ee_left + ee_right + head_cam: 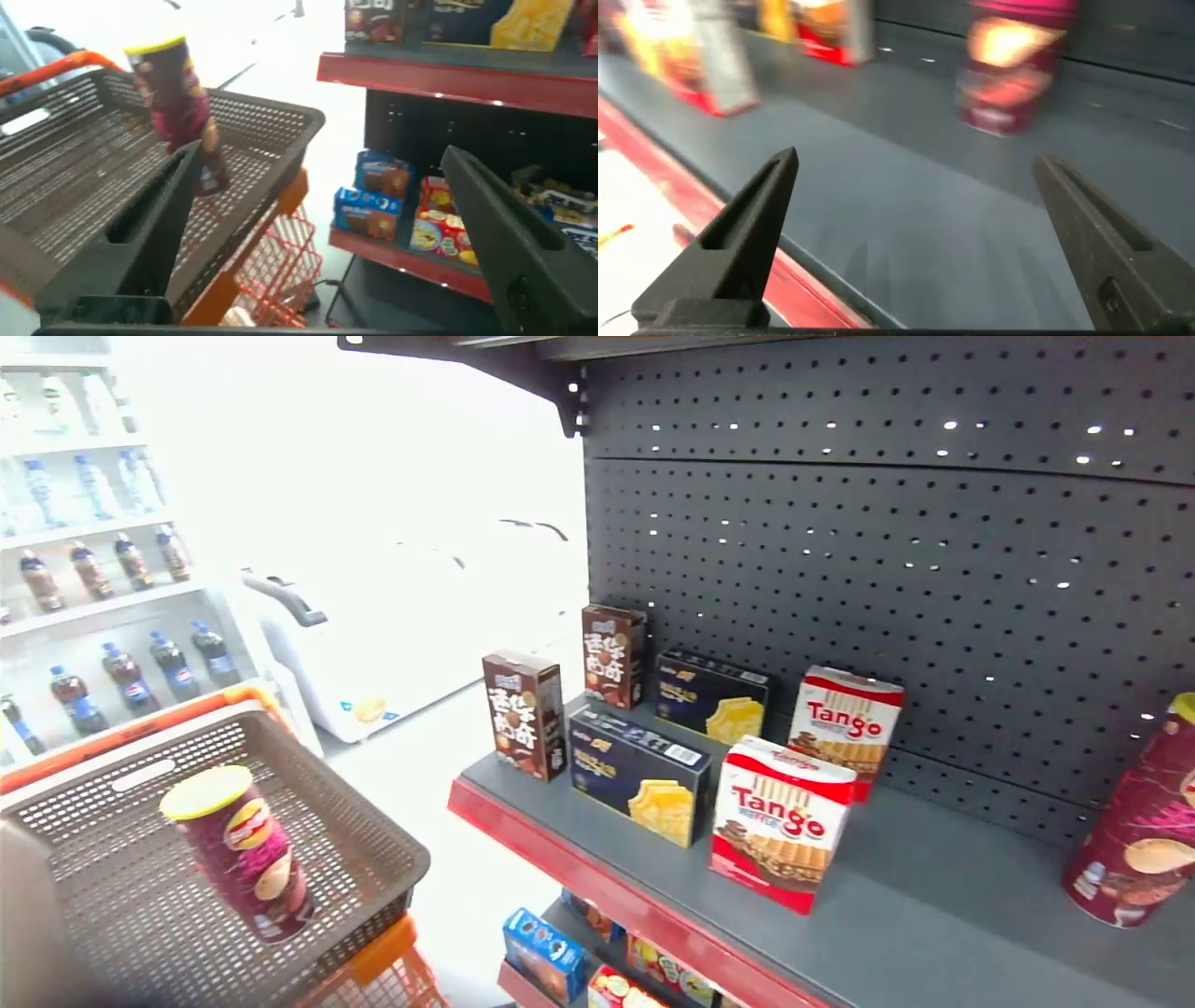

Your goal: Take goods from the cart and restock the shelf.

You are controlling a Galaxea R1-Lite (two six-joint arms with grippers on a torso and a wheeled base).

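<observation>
Maroon chip can [241,851] standing in brown cart basket [359,789]; second can [1144,821] on grey shelf [934,896]; left gripper [322,154] and right gripper [915,159] jaws wide, empty.

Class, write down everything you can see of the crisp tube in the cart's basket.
The crisp tube is a tall cylinder with a dark maroon printed wrap and a yellow lid, which is on. It stands on its base on the floor of the brown mesh basket, near the middle, and touches nothing else.
</observation>
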